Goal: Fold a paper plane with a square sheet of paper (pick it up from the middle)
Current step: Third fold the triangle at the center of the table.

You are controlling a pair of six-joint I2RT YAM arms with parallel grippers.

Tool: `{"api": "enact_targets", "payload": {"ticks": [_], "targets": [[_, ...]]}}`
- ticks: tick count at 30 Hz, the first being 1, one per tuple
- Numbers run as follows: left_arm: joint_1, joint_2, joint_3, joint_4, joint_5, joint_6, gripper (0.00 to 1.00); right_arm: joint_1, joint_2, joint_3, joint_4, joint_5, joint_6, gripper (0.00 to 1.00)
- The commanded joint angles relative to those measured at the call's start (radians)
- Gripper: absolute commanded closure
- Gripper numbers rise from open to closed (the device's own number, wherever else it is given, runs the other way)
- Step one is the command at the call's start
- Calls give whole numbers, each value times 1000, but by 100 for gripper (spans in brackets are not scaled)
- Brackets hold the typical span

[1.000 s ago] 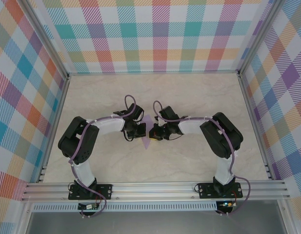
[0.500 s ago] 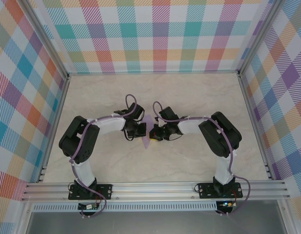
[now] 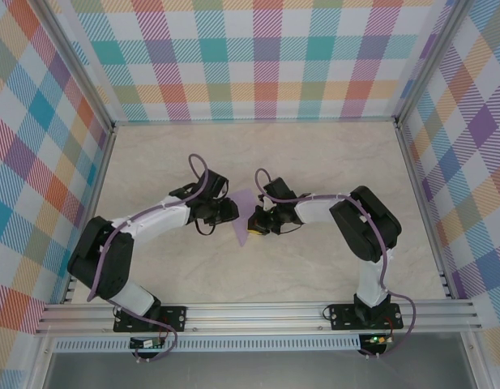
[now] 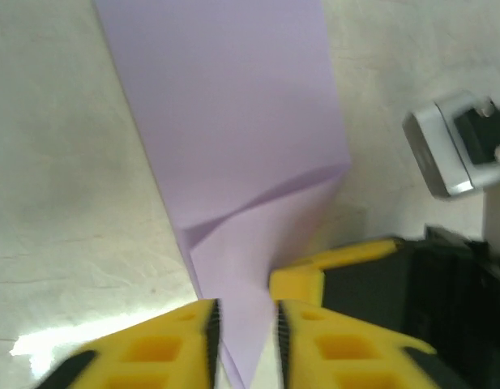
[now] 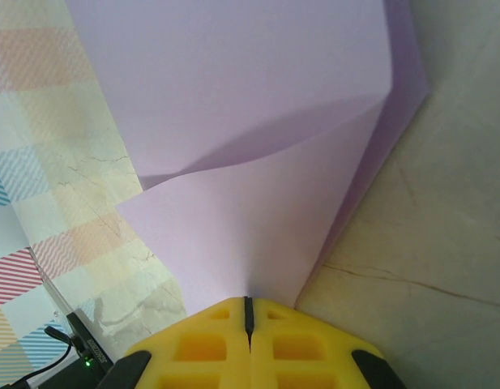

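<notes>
1. Right gripper (image 5: 248, 312) was clamped shut on the sheet of paper (image 5: 250, 121), which fanned out from the finger seam.
2. Left gripper (image 4: 245, 332) jaws stood slightly apart, with the sheet's narrow tip below them.
3. The sheet sat mid-table (image 3: 314, 162) between both grippers, with bare tabletop all round and the checked walls (image 3: 258, 65) well apart.

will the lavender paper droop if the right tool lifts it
Probably: the lavender paper bows beyond the right tool, so it looks floppy. Thin, likely light; one pinch should carry it. Its layers gape and may splay.
</notes>
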Motion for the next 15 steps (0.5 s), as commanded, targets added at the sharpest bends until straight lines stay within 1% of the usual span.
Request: {"api": "enact_targets", "payload": {"ticks": [1, 3, 6, 9, 15], "targets": [[-1, -12, -95, 125, 133, -112, 87, 7, 21, -18, -87, 64, 33, 98], [-11, -12, -137, 202, 196, -160, 93, 7, 21, -18, -91, 64, 40, 98], [-31, 1, -171, 270, 236, -205, 98, 8, 21, -18, -92, 63, 48, 98], [-45, 30, -185, 307, 255, -227, 100, 7, 21, -16, -95, 66, 51, 98], [-66, 83, -209, 349, 279, -253, 100, 7, 19, -16, -98, 64, 51, 99]]}}
